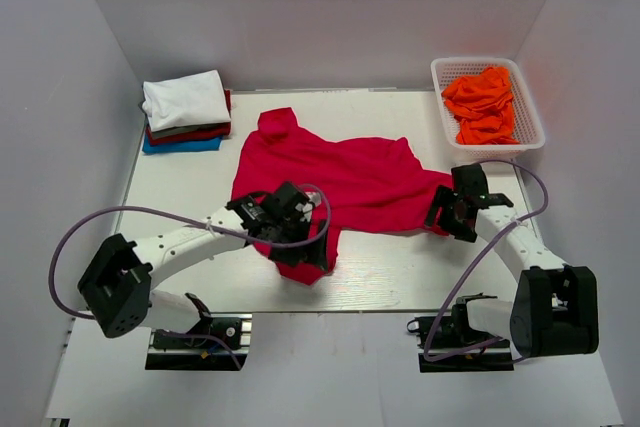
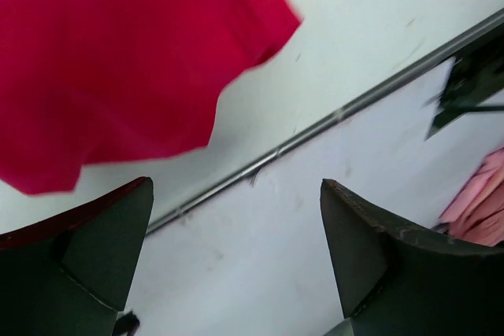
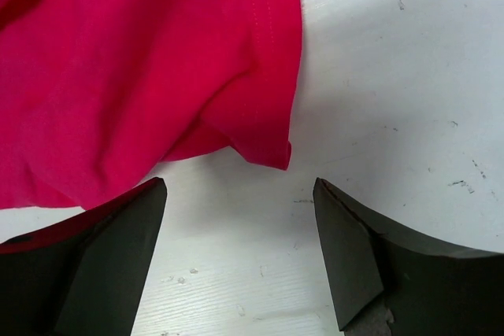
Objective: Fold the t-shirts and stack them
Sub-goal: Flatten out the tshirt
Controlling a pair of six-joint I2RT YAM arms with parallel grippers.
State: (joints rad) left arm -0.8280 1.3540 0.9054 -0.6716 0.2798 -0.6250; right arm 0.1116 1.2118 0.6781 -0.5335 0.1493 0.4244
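A crimson-red t-shirt [image 1: 340, 177] lies crumpled and spread across the middle of the table. My left gripper [image 1: 300, 252] hovers over its near-left corner, open and empty. In the left wrist view the shirt [image 2: 118, 60] fills the upper left, and bare table shows between the fingertips of the left gripper [image 2: 236, 194]. My right gripper [image 1: 445, 217] is at the shirt's right edge, open and empty. In the right wrist view the right gripper [image 3: 240, 194] sits just short of the stitched hem corner [image 3: 264, 108]. Folded white [image 1: 185, 99], dark red [image 1: 195, 133] and blue [image 1: 180, 145] shirts are stacked at the back left.
A white mesh basket [image 1: 528, 97] at the back right holds orange shirts [image 1: 482, 102]. A metal rail [image 2: 315, 127] marks the table's near edge, close to the left gripper. White walls enclose the table on three sides.
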